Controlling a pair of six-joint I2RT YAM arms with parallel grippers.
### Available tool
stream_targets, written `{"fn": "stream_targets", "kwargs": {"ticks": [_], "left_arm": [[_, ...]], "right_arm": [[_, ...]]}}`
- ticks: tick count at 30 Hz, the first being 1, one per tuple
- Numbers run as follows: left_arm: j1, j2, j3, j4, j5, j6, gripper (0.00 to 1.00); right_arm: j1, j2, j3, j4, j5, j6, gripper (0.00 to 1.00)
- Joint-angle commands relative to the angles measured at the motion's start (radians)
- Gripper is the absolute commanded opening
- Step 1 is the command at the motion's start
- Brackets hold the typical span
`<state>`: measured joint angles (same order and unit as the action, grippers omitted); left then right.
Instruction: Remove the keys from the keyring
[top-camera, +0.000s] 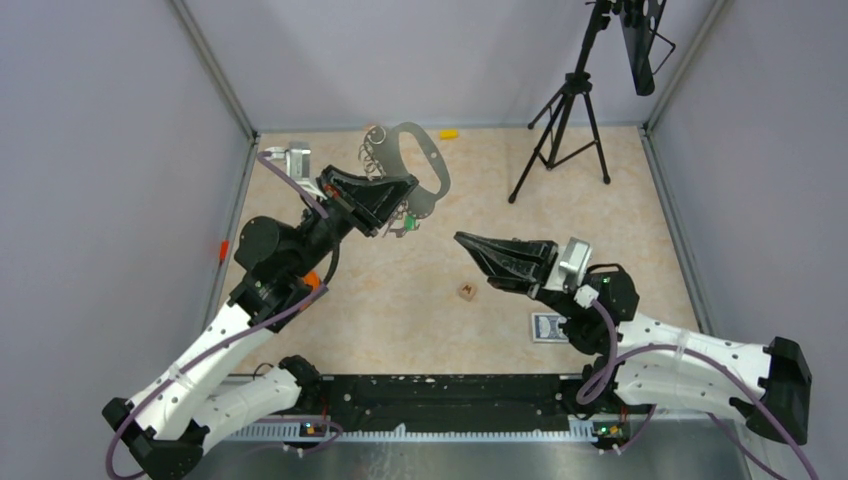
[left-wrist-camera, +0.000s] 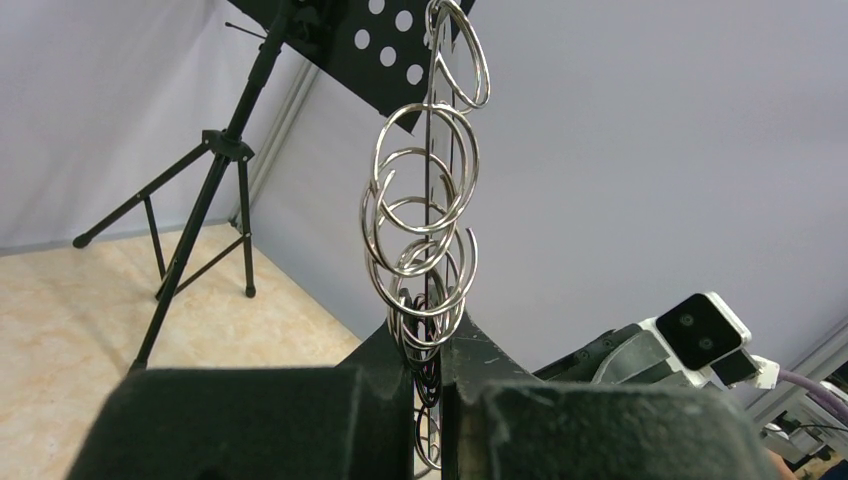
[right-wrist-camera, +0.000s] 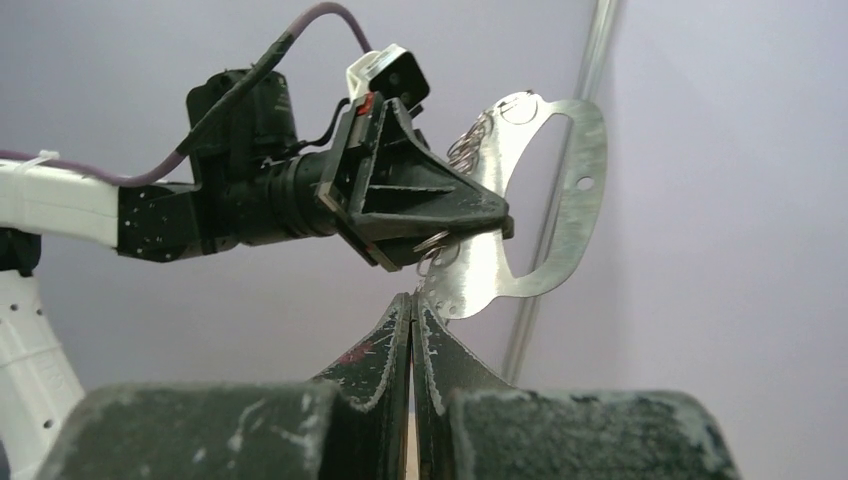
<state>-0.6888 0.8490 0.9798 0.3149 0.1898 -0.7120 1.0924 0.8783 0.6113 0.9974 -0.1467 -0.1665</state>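
A pale beige stone-patterned table (top-camera: 400, 300) sits boxed in by plain grey walls.

The left claw (top-camera: 400, 200) is clamped shut on the keyring (top-camera: 428, 150) and holds it in the air over the table, a little left of centre. The left wrist view meets the flat grey loop edge-on, as a thin dark line pinched between the two black fingers (left-wrist-camera: 250, 420). A chain of silvery split rings (left-wrist-camera: 425, 230) hangs along that line and runs down into the gap between the fingers. The right wrist view shows the loop's broad face, with its open D shape rising beyond the left claw's tip and its scalloped edge next to the fingers. A green-headed key (top-camera: 408, 223) hangs just below the claw's tip; any other keys are too small to make out.

The right claw (top-camera: 462, 240) is closed, its fingers pressed together with nothing between them. It points toward the keyring from the right, close to it but not touching.

Near the table's middle, a small brown cube (top-camera: 467, 291) lies below the right claw. A blue patterned card box (top-camera: 549, 327) rests nearer the right arm. A black tripod (top-camera: 560, 130) stands at the far right, and a small yellow object (top-camera: 449, 133) lies by the back wall.
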Motion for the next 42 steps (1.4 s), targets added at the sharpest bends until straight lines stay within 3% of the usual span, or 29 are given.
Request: {"fn": "stream_targets", "kwargs": {"ticks": [1, 7, 14, 16, 20, 25, 30, 37, 42], "left_arm": [[0.003, 0.001, 0.048, 0.052, 0.011, 0.013, 0.00], [0.003, 0.007, 0.060, 0.062, 0.025, 0.017, 0.00], [0.003, 0.013, 0.058, 0.086, 0.050, 0.011, 0.00], [0.003, 0.015, 0.057, 0.091, 0.054, 0.009, 0.00], [0.003, 0.013, 0.057, 0.091, 0.054, 0.010, 0.00], [0.003, 0.011, 0.056, 0.092, 0.053, 0.010, 0.00], [0.002, 0.013, 0.055, 0.093, 0.053, 0.007, 0.00], [0.003, 0.010, 0.054, 0.096, 0.056, 0.005, 0.00], [0.002, 0.005, 0.053, 0.094, 0.054, 0.008, 0.00]], "right_arm": [[0.001, -0.018, 0.012, -0.080, -0.075, 0.000, 0.00], [0.000, -0.021, -0.004, -0.102, -0.036, 0.013, 0.02], [0.001, 0.066, 0.059, -0.097, 0.005, 0.033, 0.32], [0.000, 0.101, 0.077, -0.072, 0.021, 0.044, 0.47], [0.001, 0.167, 0.106, -0.018, 0.083, 0.071, 0.52], [0.001, 0.217, 0.123, 0.037, 0.107, 0.097, 0.46], [0.001, 0.239, 0.133, 0.060, 0.098, 0.103, 0.25], [0.001, 0.251, 0.132, 0.073, 0.088, 0.109, 0.27], [0.001, 0.241, 0.122, 0.073, 0.062, 0.113, 0.01]]}}
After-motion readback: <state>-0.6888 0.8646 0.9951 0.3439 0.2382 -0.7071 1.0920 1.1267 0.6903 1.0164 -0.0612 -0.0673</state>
